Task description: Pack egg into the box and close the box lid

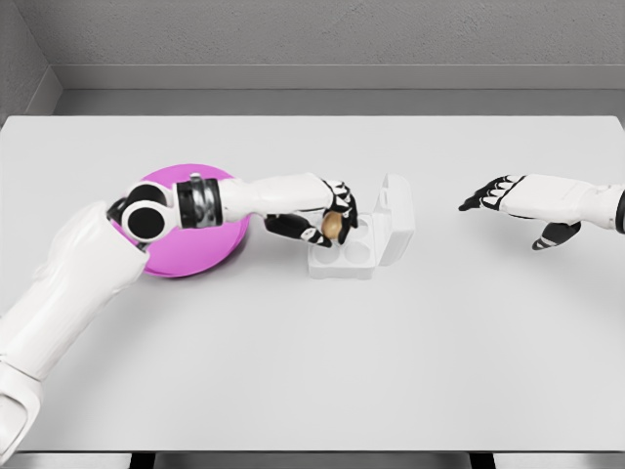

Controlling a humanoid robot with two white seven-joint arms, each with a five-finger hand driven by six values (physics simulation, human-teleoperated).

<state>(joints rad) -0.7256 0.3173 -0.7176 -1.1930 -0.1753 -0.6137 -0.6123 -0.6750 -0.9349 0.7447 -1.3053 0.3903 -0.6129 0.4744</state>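
One egg (332, 227) sits pinched in the left hand (330, 217), held just over the far-left cup of the open box (363, 246) on the worktop (391, 371). Packing is under way: next it should be lowered into a cup and released before the raised lid (396, 207) is swung down. Well apart, the right hand (513, 200) hovers with fingers relaxed, empty.

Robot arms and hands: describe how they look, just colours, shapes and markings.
Both arms are glossy white shells with rounded segments. The left arm shows a black round joint cap and a dark metallic ribbed ring near the elbow. Each robot hand, left and right, is white with black fingers and knuckle patches. No loose cables visible.
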